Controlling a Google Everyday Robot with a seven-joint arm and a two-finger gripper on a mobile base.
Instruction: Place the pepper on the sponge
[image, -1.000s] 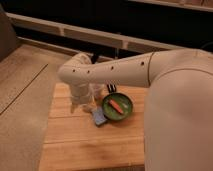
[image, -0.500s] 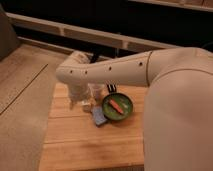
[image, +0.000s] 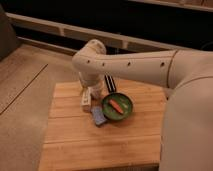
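The pepper (image: 115, 105), a small orange-red piece, lies inside the green bowl (image: 126, 113) on the wooden table. Touching the bowl's front left rim is the blue-grey sponge (image: 98, 116), flat on the table. My gripper (image: 102, 87) hangs from the white arm just behind and left of the bowl, above the table, away from the pepper. The arm hides part of the gripper.
A pale yellow block (image: 86, 100) stands left of the bowl, close under the gripper. The wooden table (image: 100, 145) has its edges at front and left, with floor beyond. A dark counter with a light rail (image: 50, 27) runs behind. My white arm (image: 150, 65) spans the right side.
The wrist has lifted a little and shifted right from over the pale block toward the bowl's back edge. Pepper, bowl and sponge have not moved.
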